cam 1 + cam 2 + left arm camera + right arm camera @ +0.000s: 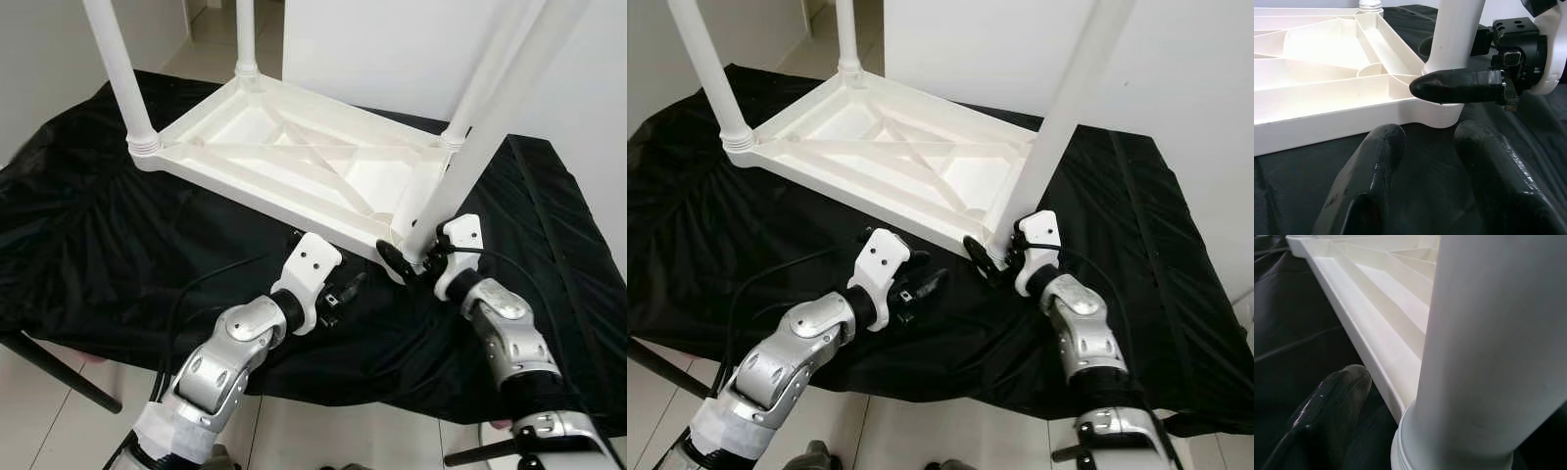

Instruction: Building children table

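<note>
White ribbed plastic children's tabletop (294, 162) lying upside down on a black crumpled cloth (88, 235) spread over a raised surface, underside ribs and diagonal braces facing up. Three round white plastic legs standing upright in corner sockets: near-left leg (122, 78), far-left leg (245, 34) and far-right leg (490, 73). Fourth white plastic leg (490, 137) leaning at the near-right corner, foot seated at the socket (1444, 110), shaft tilted up and to the right. Right gripper (407, 259) placed at the base of that leaning leg, black fingers (1459, 85) open around it just above the socket, one finger across the front of the leg and the other behind it. In the right wrist view, the same leg close against the camera, one black fingertip (1332, 401) beside the tabletop's rim. Left gripper (343, 292) hovering low over the cloth, just in front of the tabletop's near long edge, to the left of the right gripper and not touching the tabletop. Left fingers (1371, 181) held apart with nothing between them, pointing toward the near-right corner. Black cable (196, 294) trailing across the cloth by the left arm. Pale tiled floor (323, 431) below the cloth's near edge.
</note>
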### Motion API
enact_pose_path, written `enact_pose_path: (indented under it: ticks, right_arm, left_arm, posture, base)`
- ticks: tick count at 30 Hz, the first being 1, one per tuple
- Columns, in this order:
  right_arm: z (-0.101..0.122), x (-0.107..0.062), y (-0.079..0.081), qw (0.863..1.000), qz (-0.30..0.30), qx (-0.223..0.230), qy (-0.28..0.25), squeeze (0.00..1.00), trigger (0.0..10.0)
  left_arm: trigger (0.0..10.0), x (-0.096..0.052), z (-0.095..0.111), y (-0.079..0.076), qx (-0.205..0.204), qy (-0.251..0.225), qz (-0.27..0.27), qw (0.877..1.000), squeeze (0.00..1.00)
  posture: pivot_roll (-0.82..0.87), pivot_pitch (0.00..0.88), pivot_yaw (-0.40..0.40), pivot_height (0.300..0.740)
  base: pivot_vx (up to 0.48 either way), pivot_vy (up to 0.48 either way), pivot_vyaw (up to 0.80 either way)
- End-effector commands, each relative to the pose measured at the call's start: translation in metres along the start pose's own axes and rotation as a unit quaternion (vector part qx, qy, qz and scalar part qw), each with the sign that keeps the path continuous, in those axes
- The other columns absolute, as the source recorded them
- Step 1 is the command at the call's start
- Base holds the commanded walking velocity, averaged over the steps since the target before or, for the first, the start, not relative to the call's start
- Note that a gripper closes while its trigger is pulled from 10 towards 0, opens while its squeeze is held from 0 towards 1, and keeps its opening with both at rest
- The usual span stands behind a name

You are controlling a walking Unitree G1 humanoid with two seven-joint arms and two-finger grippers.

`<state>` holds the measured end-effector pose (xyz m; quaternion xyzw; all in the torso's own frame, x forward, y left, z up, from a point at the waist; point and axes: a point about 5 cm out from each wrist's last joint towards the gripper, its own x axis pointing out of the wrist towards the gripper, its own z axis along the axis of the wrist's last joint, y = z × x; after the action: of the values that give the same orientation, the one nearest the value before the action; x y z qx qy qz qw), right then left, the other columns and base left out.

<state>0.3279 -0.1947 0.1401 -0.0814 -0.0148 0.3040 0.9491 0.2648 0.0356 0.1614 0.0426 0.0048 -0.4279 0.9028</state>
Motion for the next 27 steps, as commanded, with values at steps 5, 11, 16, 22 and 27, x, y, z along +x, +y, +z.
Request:
enact_pose_path:
  ticks: [5, 11, 16, 22, 27]
  right_arm:
    - [-0.013, 0.000, 0.002, 0.999, 0.036, 0.006, 0.027, 0.00, 8.8]
    - [-0.019, 0.007, 0.003, 0.999, 0.026, 0.029, 0.030, 0.00, 0.0]
    - [-0.023, 0.013, 0.007, 0.998, -0.006, 0.043, 0.035, 0.00, 0.0]
    - [-0.026, 0.017, 0.012, 0.997, -0.052, 0.049, 0.029, 0.00, 0.0]
    - [-0.030, 0.019, 0.033, 0.992, -0.106, 0.070, 0.026, 0.00, 0.0]
  left_arm:
    - [10.0, 0.003, -0.001, -0.007, -0.004, 0.005, -0.025, 1.000, 0.00]
    - [10.0, 0.006, -0.005, -0.015, -0.021, 0.010, -0.043, 0.999, 0.00]
    - [10.0, 0.009, -0.007, -0.020, -0.025, 0.013, -0.057, 0.998, 0.00]
    - [10.0, 0.008, -0.009, -0.020, -0.031, 0.017, -0.051, 0.998, 0.00]
    - [10.0, 0.003, -0.012, -0.018, -0.018, 0.024, -0.038, 0.999, 0.00]
  posture:
    - [0.15, 0.051, -0.071, 0.740]
    - [0.15, 0.058, -0.085, 0.740]
    - [0.14, 0.064, -0.086, 0.740]
    - [0.15, 0.064, -0.082, 0.740]
    - [0.15, 0.063, -0.082, 0.740]
  base:
    - [0.000, 0.000, 0.00]
    - [0.000, 0.000, 0.00]
    - [0.000, 0.000, 0.00]
    - [0.000, 0.000, 0.00]
    - [0.000, 0.000, 0.00]
